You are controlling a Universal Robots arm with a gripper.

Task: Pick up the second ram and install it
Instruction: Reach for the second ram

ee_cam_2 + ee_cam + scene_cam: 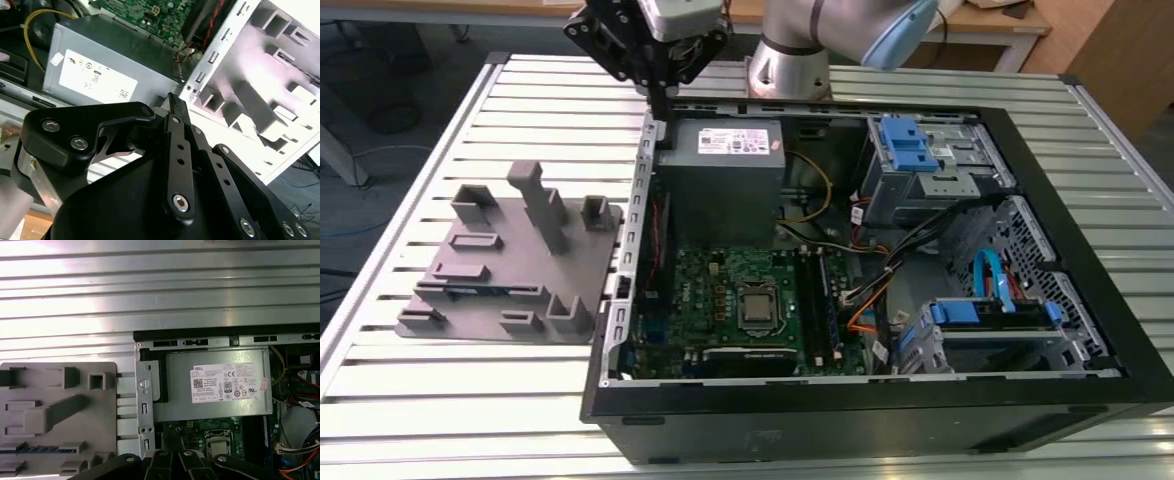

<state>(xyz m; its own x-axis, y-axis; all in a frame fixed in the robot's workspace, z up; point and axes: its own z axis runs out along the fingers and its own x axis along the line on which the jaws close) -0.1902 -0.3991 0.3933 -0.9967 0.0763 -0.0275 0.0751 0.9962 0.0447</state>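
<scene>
The second ram [478, 291] is a thin blue-green strip lying in a slot near the front of the grey fixture plate [507, 250]; in the first wrist view the ram [35, 449] shows as a blue line on the plate [55, 390]. My gripper [663, 100] hangs high over the far-left corner of the open computer case [761, 410], beside the power supply [727, 170]. It is well away from the ram. The fingers [173, 100] are shut together with nothing between them.
The green motherboard [720, 290] with its processor socket [757, 305] lies in the case, and dark memory slots [817, 300] run beside the socket. Drive cages with blue clips [907, 140] and loose cables [881, 270] fill the exterior view's right. The slatted metal table [454, 120] surrounds everything.
</scene>
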